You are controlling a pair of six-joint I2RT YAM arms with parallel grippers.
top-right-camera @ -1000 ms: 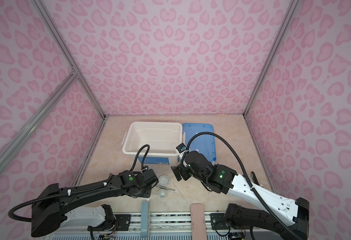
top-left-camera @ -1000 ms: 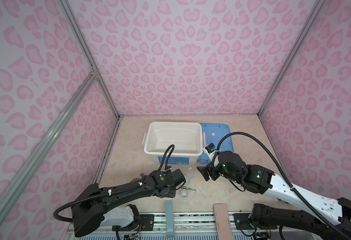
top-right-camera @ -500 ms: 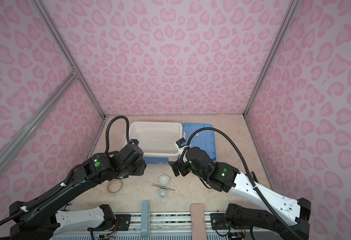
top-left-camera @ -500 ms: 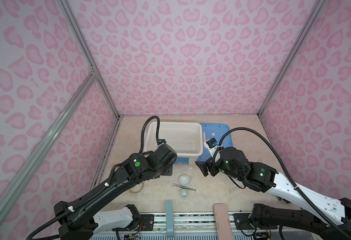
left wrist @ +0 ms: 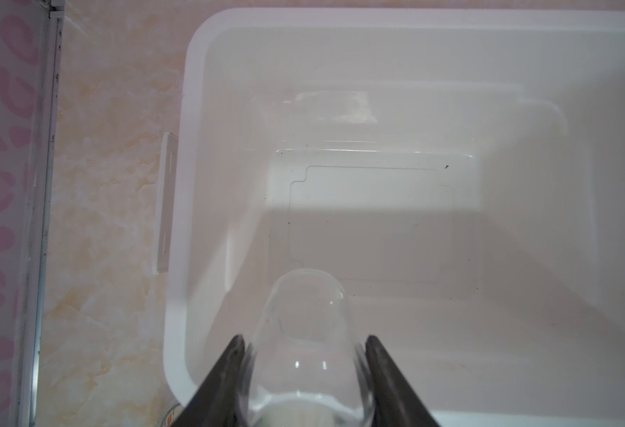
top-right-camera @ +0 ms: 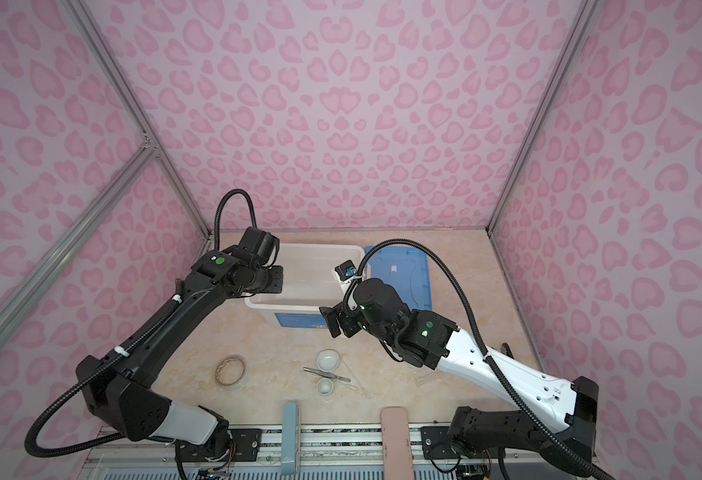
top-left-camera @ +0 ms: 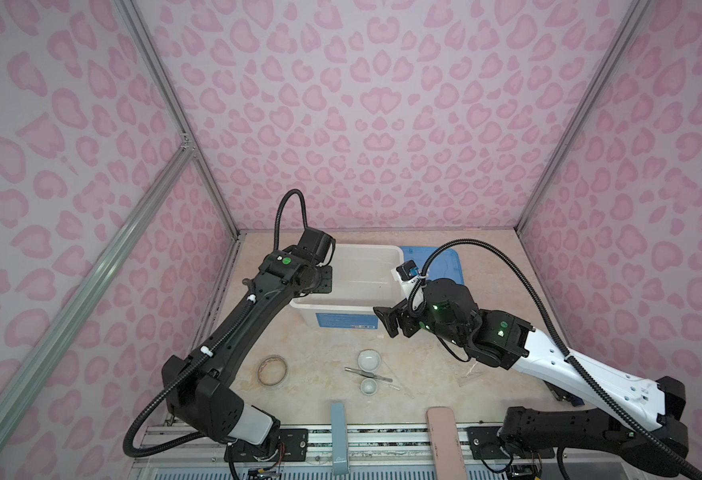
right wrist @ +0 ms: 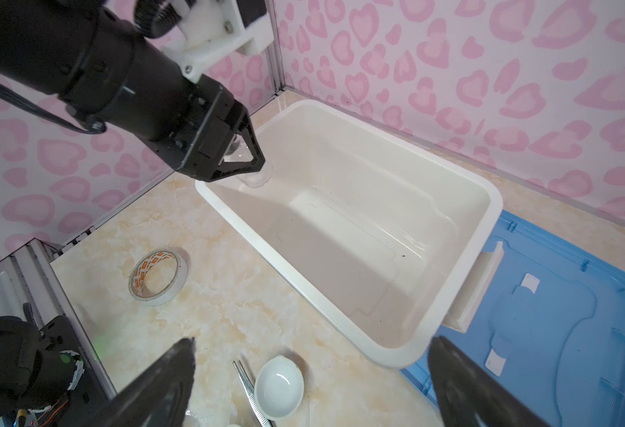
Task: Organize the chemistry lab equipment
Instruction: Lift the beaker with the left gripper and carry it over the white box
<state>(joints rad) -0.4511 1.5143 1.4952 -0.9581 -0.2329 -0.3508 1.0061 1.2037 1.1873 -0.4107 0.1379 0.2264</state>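
Observation:
My left gripper (left wrist: 305,342) is shut on a tiny clear glass cup (left wrist: 305,307) and hangs over the near left end of the white tub (left wrist: 192,111). The right wrist view shows that gripper (right wrist: 246,162) with the cup (right wrist: 255,178) sticking out just above the tub's rim. On the table in front lie two white round dishes, a larger one (top-left-camera: 369,359) and a smaller one (top-left-camera: 369,386), with metal tweezers (top-left-camera: 368,374) between them and thin clear rods (top-left-camera: 399,386) beside them. My right gripper (top-left-camera: 386,322) hovers open and holds nothing, above the larger dish (right wrist: 279,388) and the tweezers (right wrist: 248,388).
The tub (top-left-camera: 362,253) has nothing inside and stands at the back middle, with its blue lid (top-left-camera: 445,266) flat on the table to its right. A roll of tape (top-left-camera: 272,371) lies at the front left. The pink walls stand close behind and to the left of the tub.
My left arm rose from the front of the table, carrying the glass cup back and left to above the tub. The right gripper has barely shifted.

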